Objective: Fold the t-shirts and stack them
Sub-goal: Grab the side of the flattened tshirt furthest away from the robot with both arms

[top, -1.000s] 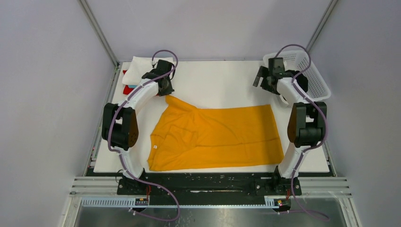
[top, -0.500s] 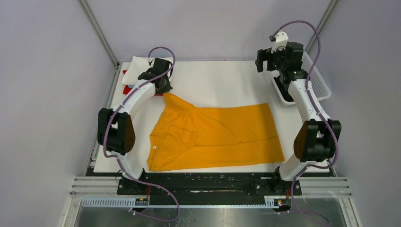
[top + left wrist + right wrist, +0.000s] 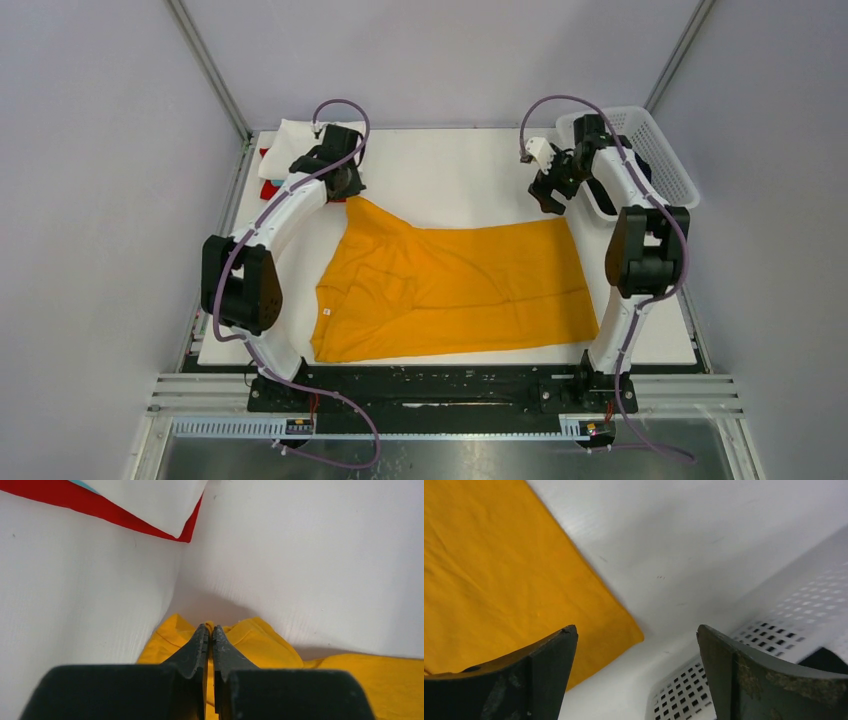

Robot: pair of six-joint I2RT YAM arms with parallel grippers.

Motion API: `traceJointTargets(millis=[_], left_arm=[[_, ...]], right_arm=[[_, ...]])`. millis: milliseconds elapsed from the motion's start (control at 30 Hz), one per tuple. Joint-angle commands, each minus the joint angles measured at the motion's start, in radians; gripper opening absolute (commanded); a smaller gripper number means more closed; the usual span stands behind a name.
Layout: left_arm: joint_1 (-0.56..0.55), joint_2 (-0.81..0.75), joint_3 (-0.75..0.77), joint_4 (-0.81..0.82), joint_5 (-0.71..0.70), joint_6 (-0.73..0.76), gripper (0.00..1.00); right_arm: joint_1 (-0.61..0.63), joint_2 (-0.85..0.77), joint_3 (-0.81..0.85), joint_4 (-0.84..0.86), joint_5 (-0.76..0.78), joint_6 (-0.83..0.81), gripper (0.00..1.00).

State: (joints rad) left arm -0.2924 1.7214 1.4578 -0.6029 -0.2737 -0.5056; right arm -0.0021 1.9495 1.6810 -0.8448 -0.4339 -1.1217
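A mustard-yellow t-shirt (image 3: 455,290) lies spread on the white table, its neck label toward the near left. My left gripper (image 3: 348,192) is shut on the shirt's far-left corner; in the left wrist view (image 3: 210,630) yellow cloth (image 3: 260,640) is pinched between the jaws. My right gripper (image 3: 552,195) is open and empty, just above the shirt's far-right corner (image 3: 624,630), which shows between its fingers (image 3: 549,660) in the right wrist view. Folded white (image 3: 290,140) and red (image 3: 270,188) shirts lie at the far left.
A white lattice basket (image 3: 660,150) stands at the far right, close behind my right arm; its wall shows in the right wrist view (image 3: 784,630). The folded stack's corner (image 3: 165,510) lies just beyond my left gripper. Grey walls enclose the table.
My right arm swung up high over the basket, then came down to the shirt's far-right corner. My left gripper stayed shut on the far-left corner, barely moving.
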Motion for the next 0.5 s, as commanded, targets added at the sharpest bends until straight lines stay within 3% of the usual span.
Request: traceJointTargets(millis=[0, 233, 467], left_arm=[[-0.018, -0.004, 0.042, 0.041, 0.026, -0.002, 0.0], [-0.027, -0.006, 0.023, 0.03, 0.005, 0.002, 0.0], [-0.033, 0.01, 0.035, 0.018, -0.016, -0.002, 0.0]], right_arm=[[-0.007, 0.068, 0.028, -0.068, 0.173, -0.105, 0.96], [-0.007, 0.179, 0.045, -0.012, 0.228, -0.113, 0.9], [-0.004, 0.22, 0.047, -0.063, 0.244, -0.107, 0.75]])
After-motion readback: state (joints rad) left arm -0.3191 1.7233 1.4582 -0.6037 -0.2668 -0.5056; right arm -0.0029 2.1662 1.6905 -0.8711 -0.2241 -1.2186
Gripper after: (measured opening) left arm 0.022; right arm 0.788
